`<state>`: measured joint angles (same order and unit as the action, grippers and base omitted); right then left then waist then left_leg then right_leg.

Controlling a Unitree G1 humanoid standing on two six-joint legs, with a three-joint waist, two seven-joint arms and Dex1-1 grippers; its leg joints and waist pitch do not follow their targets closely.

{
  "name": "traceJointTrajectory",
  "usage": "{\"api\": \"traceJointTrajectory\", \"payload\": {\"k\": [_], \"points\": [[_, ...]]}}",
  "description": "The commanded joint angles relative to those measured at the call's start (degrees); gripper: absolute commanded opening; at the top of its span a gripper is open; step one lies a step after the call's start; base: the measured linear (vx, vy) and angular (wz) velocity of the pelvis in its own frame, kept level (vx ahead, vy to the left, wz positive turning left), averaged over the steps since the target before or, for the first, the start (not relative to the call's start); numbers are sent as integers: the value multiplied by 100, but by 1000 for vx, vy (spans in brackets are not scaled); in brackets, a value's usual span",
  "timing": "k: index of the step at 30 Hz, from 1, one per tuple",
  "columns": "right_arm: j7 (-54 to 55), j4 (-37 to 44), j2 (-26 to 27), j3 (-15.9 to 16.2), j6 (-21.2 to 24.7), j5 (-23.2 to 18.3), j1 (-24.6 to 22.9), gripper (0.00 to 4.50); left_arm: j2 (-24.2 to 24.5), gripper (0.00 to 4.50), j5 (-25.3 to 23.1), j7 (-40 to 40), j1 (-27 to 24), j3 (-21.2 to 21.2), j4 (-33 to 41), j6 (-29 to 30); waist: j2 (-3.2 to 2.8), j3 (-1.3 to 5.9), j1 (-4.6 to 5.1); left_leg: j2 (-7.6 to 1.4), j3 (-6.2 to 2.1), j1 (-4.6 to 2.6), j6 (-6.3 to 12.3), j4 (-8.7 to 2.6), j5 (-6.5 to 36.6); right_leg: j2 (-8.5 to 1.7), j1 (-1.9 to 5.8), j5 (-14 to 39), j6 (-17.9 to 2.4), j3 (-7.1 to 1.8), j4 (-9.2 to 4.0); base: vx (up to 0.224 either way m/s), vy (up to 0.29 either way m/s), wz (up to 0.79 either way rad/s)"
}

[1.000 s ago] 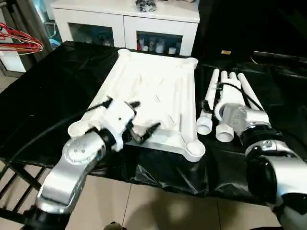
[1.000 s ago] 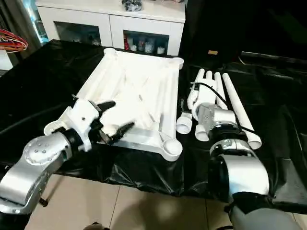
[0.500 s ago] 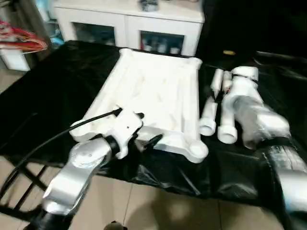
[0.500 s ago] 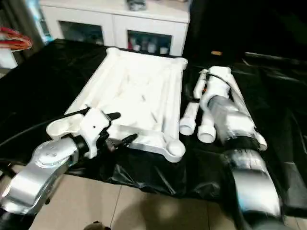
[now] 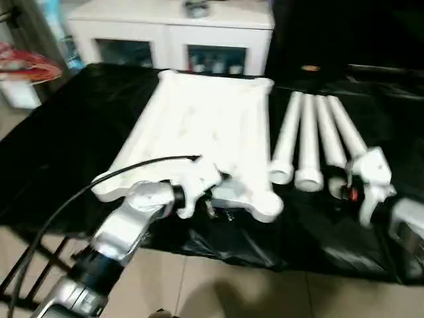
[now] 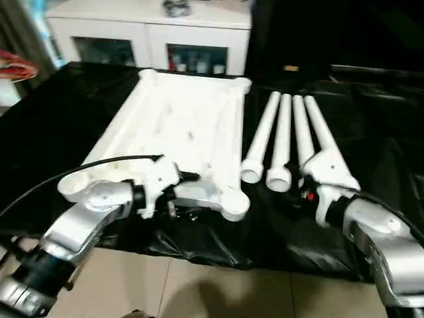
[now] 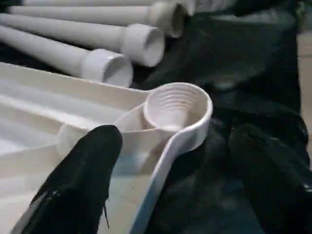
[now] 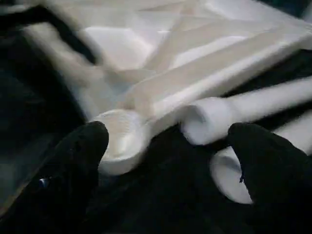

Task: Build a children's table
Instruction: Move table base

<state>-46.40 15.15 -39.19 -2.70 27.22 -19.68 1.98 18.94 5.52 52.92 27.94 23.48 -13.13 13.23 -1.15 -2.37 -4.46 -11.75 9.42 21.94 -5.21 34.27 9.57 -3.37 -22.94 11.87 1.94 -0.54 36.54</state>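
Four white legs [image 5: 311, 142] lie side by side on the black-covered table [image 5: 79, 126], just to the right of the upturned table top [image 5: 199, 126], and none is fitted yet. Starting on my left, the left gripper [image 7: 170, 170] sits at the top's near edge with its fingers [image 7: 83, 180] spread wide, one over the inside of the rim and one outside it, the near right corner socket [image 7: 176, 106] straight ahead and holding nothing. Moving right, the legs' wide open ends face me, close beside that socket. Furthest right, the right gripper [image 8: 170, 161] hangs low over the black cover near those ends, fingers apart and empty. I judge the step in hand is picking up a leg. To do it well I would close the right gripper around the nearest leg a little behind its wide end, lift it clear of its neighbours so they don't roll, and use the left gripper to steady the rim while the leg goes into the socket.
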Motion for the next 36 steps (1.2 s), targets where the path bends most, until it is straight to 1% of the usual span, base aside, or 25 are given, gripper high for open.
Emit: {"api": "traceJointTrajectory", "payload": {"k": [1,2,3,4,5,6,8,9,10,11,13,15,18,19,20,21,22,24,25,26,28,29,32,33,36], "points": [[-211,280,-157,128,-38,27,-74,450,25,370,-163,260,225,123,-501,-184,127,296,-22,-9,20,-50,95,-373,1475,-231,201,1895,-653,-86,-628,0,0,0],[-219,289,-166,137,-35,31,-77,450,18,370,-177,259,252,128,-565,-191,119,301,-26,-9,24,-69,95,-364,1496,-225,189,1906,-657,-87,-623,0,0,0],[-243,362,-218,150,3,16,-112,450,-24,363,-230,276,370,130,-853,-259,116,309,-27,-17,20,-67,97,-364,1474,-233,195,1827,-695,-89,-604,0,0,0],[-264,420,-277,163,23,9,-138,450,-60,350,-252,299,483,111,-1139,-294,128,306,-30,-20,19,-61,106,-370,1454,-233,198,1778,-720,-84,-601,0,0,0],[-271,431,-289,166,28,6,-143,450,-67,336,-254,306,507,107,-1200,-290,124,299,-35,-12,30,-65,114,-368,1458,-226,188,1799,-717,-87,-620,0,0,0],[-296,449,-311,174,38,-9,-150,450,-75,336,-245,330,558,96,-1336,-227,121,325,-55,-27,25,-83,117,-360,1423,-239,193,1654,-779,-89,-589,0,0,0],[-369,470,-349,208,25,-11,-165,450,-122,326,-186,324,681,9,-1658,-59,125,327,-54,-32,23,-55,140,-367,1306,-240,212,1340,-889,-80,-562,0,0,0],[-422,487,-375,230,2,-11,-181,450,-169,317,-127,302,751,-70,-1804,5,124,333,-61,-30,31,-67,164,-353,1284,-243,212,1200,-960,-81,-550,0,0,0],[-461,507,-393,241,-11,-8,-195,450,-205,317,-93,299,804,-127,-1918,9,127,341,-71,-28,32,-58,202,-345,1214,-253,234,1080,-1004,-79,-540,0,0,0],[-496,530,-413,249,8,-20,-215,450,-234,305,-77,299,856,-160,-2000,8,142,340,-73,-25,37,-50,229,-341,1173,-251,237,1024,-1017,-81,-542,0,0,0],[-572,585,-458,266,27,-57,-264,450,-263,289,-111,322,932,-161,-2125,-113,130,349,-88,-36,29,-48,282,-339,1085,-259,246,828,-1072,-79,-521,0,0,0],[-634,633,-504,290,19,-77,-314,450,-306,274,-172,321,1024,-150,-2300,-242,129,345,-93,-40,34,-52,314,-338,1110,-264,252,732,-1134,-78,-518,0,0,0],[-635,615,-542,349,-32,6,-347,450,-387,242,-238,319,1153,-139,-2529,-401,136,339,-97,-37,39,-54,333,-338,1167,-266,254,805,-1142,-81,-537,0,0,0],[-676,600,-571,393,-76,56,-363,450,-405,242,-286,356,1218,-101,-2632,-484,134,336,-98,-43,38,-55,329,-342,1183,-271,253,827,-1143,-82,-539,0,0,0],[-687,600,-578,402,-86,66,-367,450,-409,235,-296,366,1233,-94,-2659,-501,139,328,-101,-41,41,-60,316,-345,1240,-276,246,943,-1125,-82,-553,0,0,0],[-684,597,-589,413,-107,100,-377,450,-404,208,-349,407,1259,-63,-2694,-572,128,321,-100,-46,34,-58,297,-354,1294,-283,248,1060,-1104,-84,-558,0,0,0],[-684,597,-589,413,-107,100,-377,450,-404,208,-349,407,1259,-63,-2694,-572,141,317,-93,-43,38,-60,284,-353,1344,-279,243,1178,-1063,-85,-574,0,0,0],[-680,588,-605,420,-139,157,-392,450,-366,200,-498,571,1326,56,-2751,-765,138,311,-94,-45,31,-61,260,-366,1380,-284,232,1369,-986,-85,-594,0,0,0],[-677,573,-605,415,-137,161,-384,450,-337,188,-563,629,1350,118,-2761,-838,137,313,-97,-51,29,-65,251,-369,1393,-286,228,1396,-967,-88,-593,0,0,0],[-674,571,-609,416,-146,164,-383,450,-332,188,-591,648,1372,137,-2801,-878,132,311,-93,-50,23,-56,237,-374,1390,-288,233,1407,-955,-87,-589,0,0,0],[-663,562,-609,417,-165,176,-378,450,-337,163,-631,694,1418,150,-2900,-958,135,310,-93,-54,25,-63,229,-373,1418,-293,226,1431,-968,-87,-593,0,0,0],[-663,562,-609,417,-165,176,-378,450,-337,159,-631,694,1418,150,-2900,-958,139,309,-90,-49,27,-62,228,-371,1419,-288,226,1442,-967,-86,-594,0,0,0],[-640,542,-605,422,-191,209,-365,450,-356,144,-723,740,1503,175,-3086,-1076,131,321,-92,-49,23,-53,235,-368,1354,-285,236,1258,-1001,-87,-575,0,0,0],[-632,538,-595,419,-203,235,-362,450,-373,124,-785,778,1536,198,-3196,-1124,123,323,-86,-44,25,-52,248,-365,1332,-277,235,1173,-1017,-86,-578,0,0,0],[-624,534,-579,408,-205,250,-363,450,-383,111,-898,772,1566,255,-3323,-1193,113,320,-96,-55,21,-62,242,-371,1376,-289,236,1145,-1078,-87,-572,0,0,0]]}}
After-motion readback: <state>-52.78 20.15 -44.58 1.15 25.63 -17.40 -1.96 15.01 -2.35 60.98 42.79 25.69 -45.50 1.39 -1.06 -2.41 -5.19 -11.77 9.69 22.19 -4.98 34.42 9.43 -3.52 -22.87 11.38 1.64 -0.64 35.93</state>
